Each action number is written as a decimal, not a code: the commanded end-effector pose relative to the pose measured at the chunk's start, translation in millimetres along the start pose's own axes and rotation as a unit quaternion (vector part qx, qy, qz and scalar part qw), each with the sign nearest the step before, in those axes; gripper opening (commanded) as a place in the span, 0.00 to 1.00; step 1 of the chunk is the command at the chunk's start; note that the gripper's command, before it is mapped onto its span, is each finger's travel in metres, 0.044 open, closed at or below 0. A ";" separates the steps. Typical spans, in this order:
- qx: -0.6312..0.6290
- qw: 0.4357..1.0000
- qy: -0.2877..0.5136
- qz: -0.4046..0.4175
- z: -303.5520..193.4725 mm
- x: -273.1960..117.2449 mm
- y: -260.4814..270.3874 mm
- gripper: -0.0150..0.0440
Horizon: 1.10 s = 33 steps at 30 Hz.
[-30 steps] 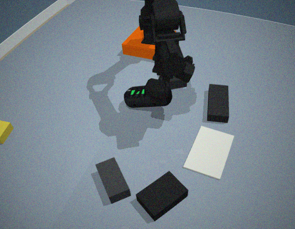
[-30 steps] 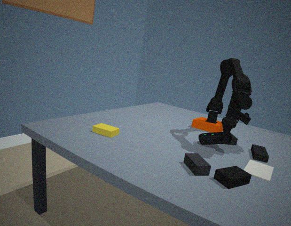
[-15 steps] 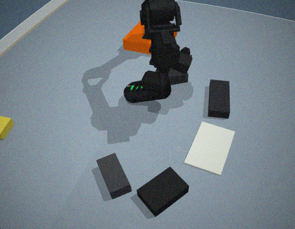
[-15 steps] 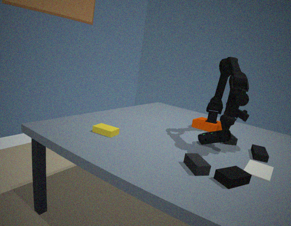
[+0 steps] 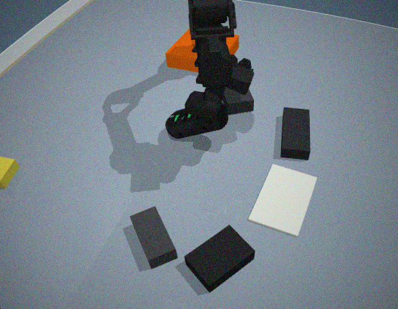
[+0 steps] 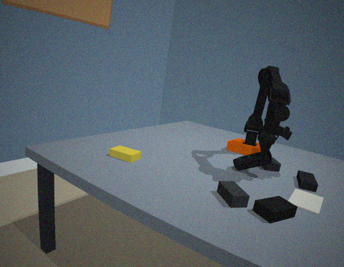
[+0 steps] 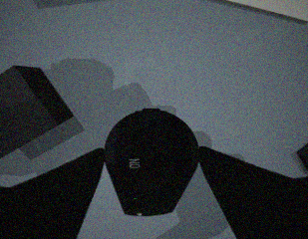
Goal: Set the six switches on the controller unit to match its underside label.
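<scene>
Controller unit: the dark grey, rounded controller unit (image 5: 192,125) (image 6: 250,161) (image 7: 151,159) is in your grip above the tabletop (image 5: 76,199) (image 6: 166,161) (image 7: 218,75), sloping down toward its left end.
Jaws: your black jaws (image 5: 205,103) (image 6: 267,153) pinch the unit between them, one on either side.
Switches: you see green slivers toward the unit's left end from the top; you cannot tell all six settings.
Label: you cannot read the underside squares in these views.
Far side: an orange block (image 5: 180,56) (image 6: 235,146) sits under the arm (image 5: 212,60) (image 6: 274,94).
Left: you have a yellow rectangular block (image 5: 4,169) (image 6: 124,154).
Near side: a dark grey oblong block (image 5: 152,235) (image 6: 232,193) lies just beside a wide black block (image 5: 220,257) (image 6: 274,209).
Right: a flat white panel (image 5: 283,199) (image 6: 306,200) (image 7: 283,7) lies near a narrow black block (image 5: 295,132) (image 6: 307,181).
</scene>
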State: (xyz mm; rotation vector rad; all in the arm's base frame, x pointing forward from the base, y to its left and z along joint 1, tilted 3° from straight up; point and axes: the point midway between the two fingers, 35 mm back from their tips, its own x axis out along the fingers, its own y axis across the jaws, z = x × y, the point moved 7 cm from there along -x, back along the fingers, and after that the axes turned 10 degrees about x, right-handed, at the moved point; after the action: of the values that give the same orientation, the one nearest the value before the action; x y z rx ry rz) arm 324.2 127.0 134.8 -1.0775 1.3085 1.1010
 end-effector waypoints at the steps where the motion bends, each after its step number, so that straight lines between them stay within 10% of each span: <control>1: 0.002 1.000 0.000 0.000 -7.7 -2.7 -1.3 0.82; 33: 0.002 0.999 -0.033 0.006 -35.0 -16.7 -6.1 0.82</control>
State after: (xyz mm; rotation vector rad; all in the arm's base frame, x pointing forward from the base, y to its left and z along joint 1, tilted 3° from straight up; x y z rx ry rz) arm 325.0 99.2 151.2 -1.0252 1.2594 1.1370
